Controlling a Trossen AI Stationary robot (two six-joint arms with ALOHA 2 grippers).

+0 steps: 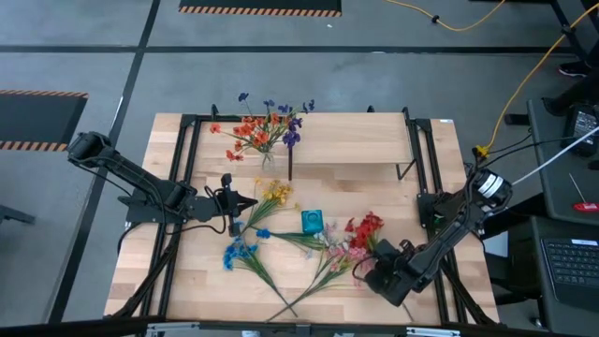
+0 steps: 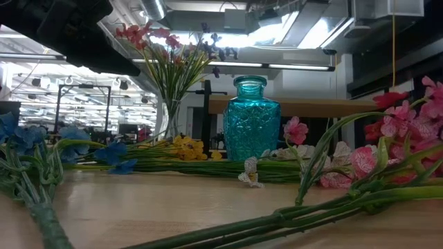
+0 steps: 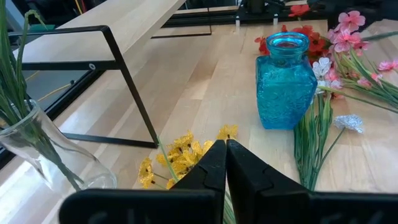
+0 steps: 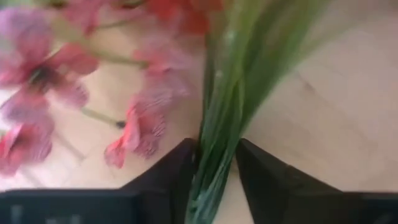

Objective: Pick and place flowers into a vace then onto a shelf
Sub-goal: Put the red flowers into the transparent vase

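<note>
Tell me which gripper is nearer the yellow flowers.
Left. The left gripper sits right beside the yellow flowers, jaws shut; the right gripper is across the table at the red flowers' stems.
</note>
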